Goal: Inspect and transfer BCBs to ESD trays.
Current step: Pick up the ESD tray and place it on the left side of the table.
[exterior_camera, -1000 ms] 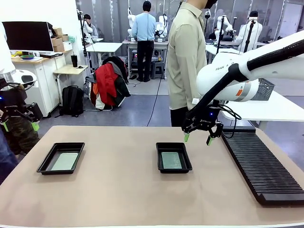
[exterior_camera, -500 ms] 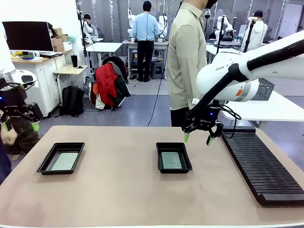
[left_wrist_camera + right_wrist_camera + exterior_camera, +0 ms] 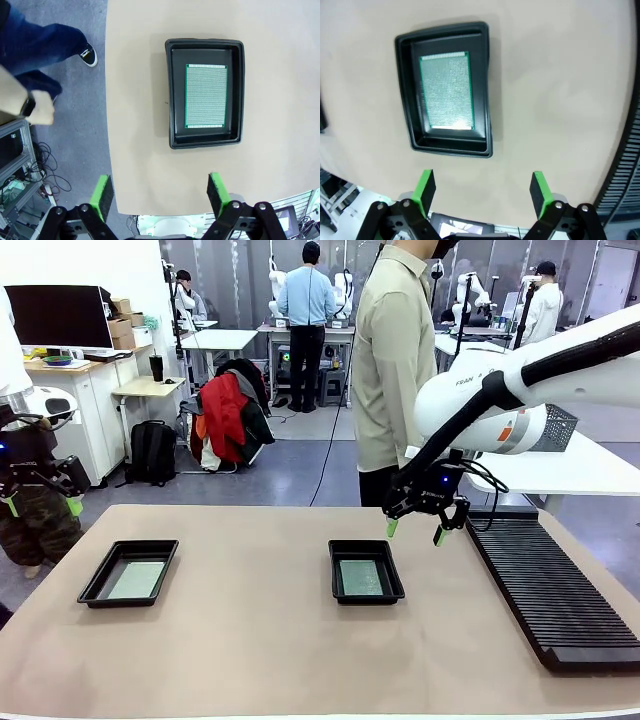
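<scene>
I see the big tan desk (image 3: 260,640). Two black trays (image 3: 129,573) (image 3: 366,571) sit on it, well apart, each with one green board (image 3: 134,580) (image 3: 361,578) lying flat inside. My left jaws (image 3: 40,506) and right jaws (image 3: 416,532) hang wide apart, holding nothing.

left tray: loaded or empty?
Loaded. The left ESD tray holds one BCB lying flat on its floor, inside the rim; nothing else is in it.

The front camera is looking across the table (image 3: 250,640) from the robot's edge. Each wrist camera is looking straight down from well above: left tray (image 3: 206,95), middle tray (image 3: 447,90).
</scene>
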Robot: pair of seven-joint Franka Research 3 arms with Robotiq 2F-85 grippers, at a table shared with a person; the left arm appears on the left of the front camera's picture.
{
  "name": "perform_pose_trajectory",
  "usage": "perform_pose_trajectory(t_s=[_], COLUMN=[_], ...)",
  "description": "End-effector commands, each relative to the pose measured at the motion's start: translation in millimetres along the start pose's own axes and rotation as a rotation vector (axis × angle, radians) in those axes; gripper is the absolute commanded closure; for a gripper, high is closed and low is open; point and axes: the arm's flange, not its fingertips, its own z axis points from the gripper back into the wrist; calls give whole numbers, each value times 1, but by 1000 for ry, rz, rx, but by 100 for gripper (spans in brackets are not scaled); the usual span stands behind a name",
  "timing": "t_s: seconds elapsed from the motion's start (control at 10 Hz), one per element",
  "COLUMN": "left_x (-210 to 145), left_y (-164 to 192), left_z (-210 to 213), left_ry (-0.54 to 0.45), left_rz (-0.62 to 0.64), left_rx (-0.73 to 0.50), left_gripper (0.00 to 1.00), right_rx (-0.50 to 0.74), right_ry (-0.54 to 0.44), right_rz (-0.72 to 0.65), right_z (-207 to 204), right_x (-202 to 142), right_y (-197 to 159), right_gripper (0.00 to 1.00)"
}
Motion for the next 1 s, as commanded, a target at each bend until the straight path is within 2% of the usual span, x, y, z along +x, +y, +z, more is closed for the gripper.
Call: perform_pose_trajectory(t_s=[0.0,0.3,0.6,0.9], left_x=[-10,-21,-28,-27], left_y=[-24,-59,-118,-177], left_z=[8,25,54,74], left_ry=[-11,-15,-18,-31], left_rz=[42,92,110,129], left_rx=[-14,-28,-29,-35], left_gripper=[0,0,0,0], right_rx=[123,254,388,503], right_ry=[-29,-65,-86,-122], right_rz=[15,23,32,99], right_z=[7,13,9,7], right_x=[-15,-27,-31,-34], right_y=[-25,-55,-90,-118], right_gripper=[0,0,0,0])
